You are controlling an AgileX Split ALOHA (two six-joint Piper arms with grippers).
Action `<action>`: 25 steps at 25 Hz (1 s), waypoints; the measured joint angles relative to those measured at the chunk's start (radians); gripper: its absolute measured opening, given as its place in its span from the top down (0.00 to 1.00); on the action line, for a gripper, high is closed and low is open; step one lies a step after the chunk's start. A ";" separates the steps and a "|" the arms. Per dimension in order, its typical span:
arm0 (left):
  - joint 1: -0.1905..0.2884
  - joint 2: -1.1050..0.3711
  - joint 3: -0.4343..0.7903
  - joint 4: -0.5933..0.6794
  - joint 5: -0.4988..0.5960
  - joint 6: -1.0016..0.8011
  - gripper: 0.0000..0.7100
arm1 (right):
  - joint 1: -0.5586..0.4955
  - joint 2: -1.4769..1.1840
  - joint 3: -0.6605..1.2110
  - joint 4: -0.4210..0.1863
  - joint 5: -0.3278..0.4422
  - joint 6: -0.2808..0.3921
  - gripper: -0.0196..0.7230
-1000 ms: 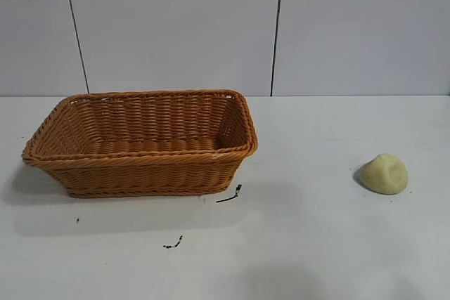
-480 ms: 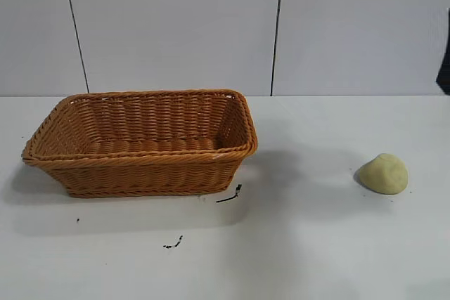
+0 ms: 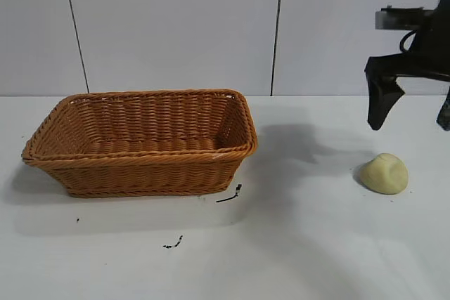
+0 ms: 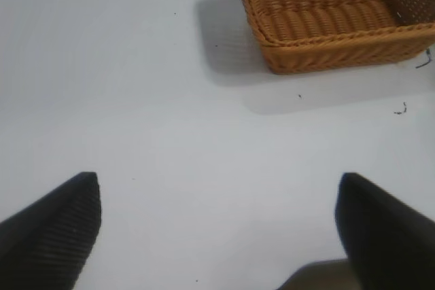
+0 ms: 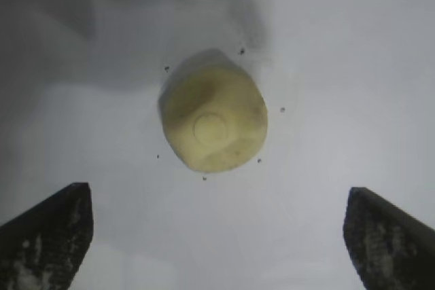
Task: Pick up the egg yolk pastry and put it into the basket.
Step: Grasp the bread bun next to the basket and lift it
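Observation:
The egg yolk pastry (image 3: 384,173) is a pale yellow dome on the white table at the right. In the right wrist view it (image 5: 214,120) lies just ahead of the open fingers. My right gripper (image 3: 411,126) hangs open and empty above the pastry, not touching it; it also shows in its wrist view (image 5: 217,191). The orange-brown wicker basket (image 3: 140,154) stands at the left, empty. My left gripper (image 4: 217,180) is open and empty over bare table, far from the basket (image 4: 326,37), and is out of the exterior view.
Small black scraps (image 3: 229,196) lie on the table in front of the basket and nearer the front edge (image 3: 173,244). Tiny dark crumbs (image 5: 241,51) ring the pastry. A white panelled wall (image 3: 176,26) stands behind the table.
My right arm has come into view from the upper right and now hangs over the pastry, casting a shadow on the table. Pastry and basket have not moved.

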 joint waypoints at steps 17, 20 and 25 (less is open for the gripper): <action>0.000 0.000 0.000 0.000 0.000 0.000 0.02 | 0.000 0.156 -0.011 0.022 -0.099 -0.016 0.04; 0.000 0.000 0.000 0.000 0.000 0.000 0.02 | 0.000 0.156 -0.011 0.022 -0.098 -0.019 0.04; 0.000 0.000 0.000 0.000 0.000 0.000 0.02 | 0.002 0.156 -0.011 0.022 -0.098 -0.019 0.04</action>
